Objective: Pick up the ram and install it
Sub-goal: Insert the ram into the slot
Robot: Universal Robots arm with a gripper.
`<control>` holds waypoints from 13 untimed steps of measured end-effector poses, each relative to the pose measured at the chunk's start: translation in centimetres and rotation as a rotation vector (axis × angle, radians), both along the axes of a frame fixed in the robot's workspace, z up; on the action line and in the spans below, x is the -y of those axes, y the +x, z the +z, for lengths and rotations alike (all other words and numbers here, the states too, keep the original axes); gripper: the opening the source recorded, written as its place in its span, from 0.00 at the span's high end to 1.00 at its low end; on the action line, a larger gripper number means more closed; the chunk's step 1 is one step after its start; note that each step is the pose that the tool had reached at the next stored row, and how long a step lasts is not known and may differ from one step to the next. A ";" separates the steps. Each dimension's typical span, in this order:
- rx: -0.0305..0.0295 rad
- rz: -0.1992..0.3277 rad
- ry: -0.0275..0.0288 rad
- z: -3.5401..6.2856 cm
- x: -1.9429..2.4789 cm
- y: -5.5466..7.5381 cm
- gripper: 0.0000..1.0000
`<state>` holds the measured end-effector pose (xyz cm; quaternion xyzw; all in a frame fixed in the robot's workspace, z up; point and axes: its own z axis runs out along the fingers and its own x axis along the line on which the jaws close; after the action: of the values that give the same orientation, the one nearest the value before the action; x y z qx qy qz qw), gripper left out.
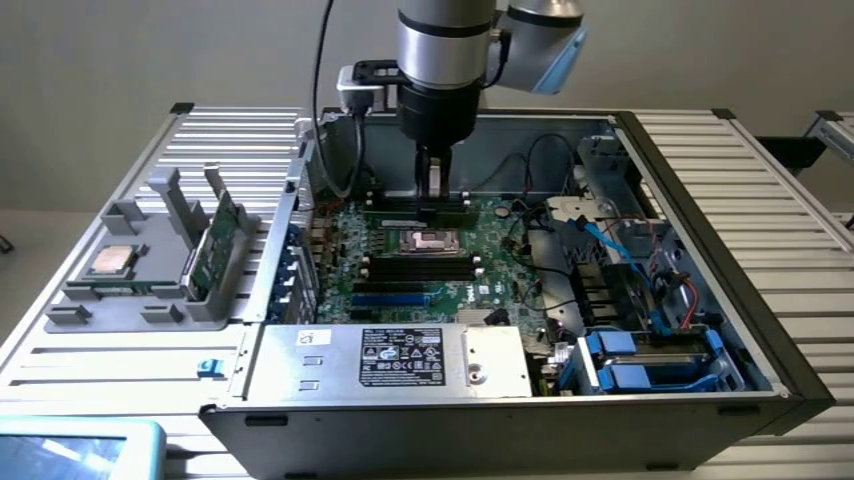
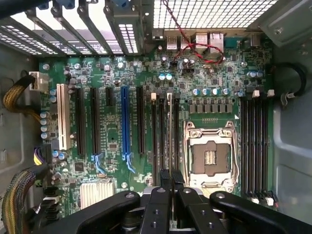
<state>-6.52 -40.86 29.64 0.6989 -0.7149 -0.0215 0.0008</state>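
I see the black fingers (image 2: 165,179) pinched nearly closed on the ram (image 2: 169,131), a thin stick seen edge-on. It stands among long black slots (image 2: 154,141), at twelve o'clock of the square metal socket (image 1: 434,240) in the exterior view.

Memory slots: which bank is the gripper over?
The bank between the CPU socket and the blue expansion slot: the gripper sits at its end. The other bank lies on the socket's far side, beside the case wall.
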 end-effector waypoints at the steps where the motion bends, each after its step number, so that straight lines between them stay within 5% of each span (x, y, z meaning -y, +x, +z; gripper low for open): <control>1: 0.0000 0.004 0.0000 -0.18 0.00 0.0 0.89; 13: 0.0009 0.007 -0.0001 -2.36 0.28 -0.2 0.89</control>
<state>-6.73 -41.13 27.29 0.7012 -0.7126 -0.0212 0.0005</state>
